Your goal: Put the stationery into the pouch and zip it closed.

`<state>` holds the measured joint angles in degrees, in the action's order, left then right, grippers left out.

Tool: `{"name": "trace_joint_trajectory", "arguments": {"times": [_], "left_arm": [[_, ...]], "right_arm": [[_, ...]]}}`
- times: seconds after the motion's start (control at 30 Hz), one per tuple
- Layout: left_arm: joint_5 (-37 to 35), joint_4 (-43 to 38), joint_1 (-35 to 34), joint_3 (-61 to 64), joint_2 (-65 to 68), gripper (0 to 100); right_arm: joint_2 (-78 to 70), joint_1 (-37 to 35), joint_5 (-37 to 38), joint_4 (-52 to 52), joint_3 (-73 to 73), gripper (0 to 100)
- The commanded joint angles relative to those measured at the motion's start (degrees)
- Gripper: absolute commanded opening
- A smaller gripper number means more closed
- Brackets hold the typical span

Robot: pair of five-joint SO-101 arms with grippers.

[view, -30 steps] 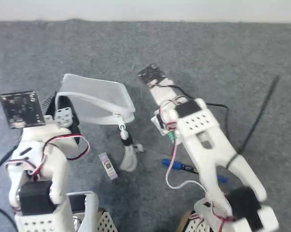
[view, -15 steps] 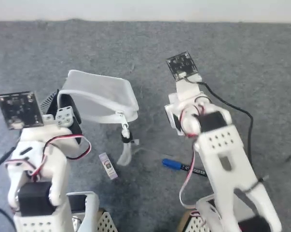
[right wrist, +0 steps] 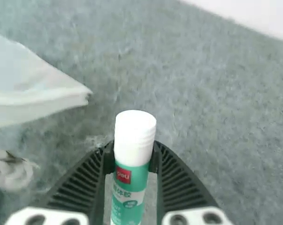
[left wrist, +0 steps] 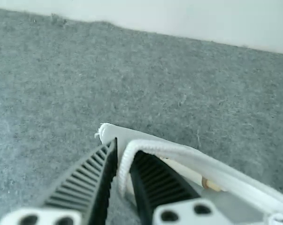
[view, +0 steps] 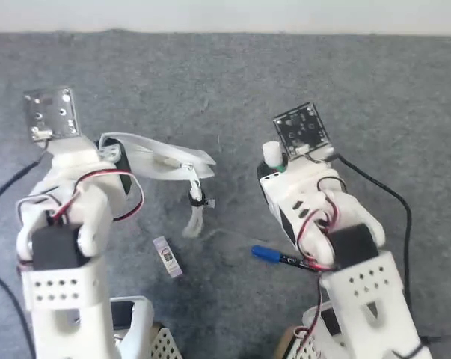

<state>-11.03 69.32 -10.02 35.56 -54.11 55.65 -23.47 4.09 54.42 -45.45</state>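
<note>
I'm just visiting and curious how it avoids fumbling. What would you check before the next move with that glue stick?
1. Grip of left hand on pouch rim: ok, clamped on it.
2. Grip of right hand on glue stick: ok, held between the fingers.
3. Stick lined up over the pouch mouth: not ok, it is off to one side, apart from the pouch.
4. Mouth open wide enough: cannot tell.
5. Other items packed: not ok, pen and small box lie on the table.
</note>
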Motion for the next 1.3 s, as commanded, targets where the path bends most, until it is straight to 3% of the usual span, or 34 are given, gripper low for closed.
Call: {"name": "trace_joint_trajectory", "arguments": {"times": [0.0, 0.17, 0.3, 0.6, 0.93, 1.27], "left_arm": [[-2.0, -0.8, 0.2, -3.6, 2.0, 1], [-2.1, -2.7, 0.0, -2.9, 2.7, 1], [-2.2, -4.0, 0.0, -1.5, 2.6, 1], [-2.3, -4.6, -1.9, -0.1, 2.4, 1], [-3.3, -4.4, -1.9, -0.1, 2.3, 1], [-3.3, -4.4, -1.9, -0.1, 2.3, 1]], "right_arm": [[5.6, -0.6, -4.1, -0.8, 1.1, 0.6], [11.4, -0.8, -4.5, -0.8, 2.7, 0.6], [14.5, -5.8, -4.5, -1.5, 4.2, 0.6], [19.2, -8.8, -4.1, -13.7, 4.5, 0.6], [19.0, -22.4, -4.0, -24.4, 4.4, 0.6], [11.9, -23.8, -4.3, -32.7, 4.1, 0.6]]}}
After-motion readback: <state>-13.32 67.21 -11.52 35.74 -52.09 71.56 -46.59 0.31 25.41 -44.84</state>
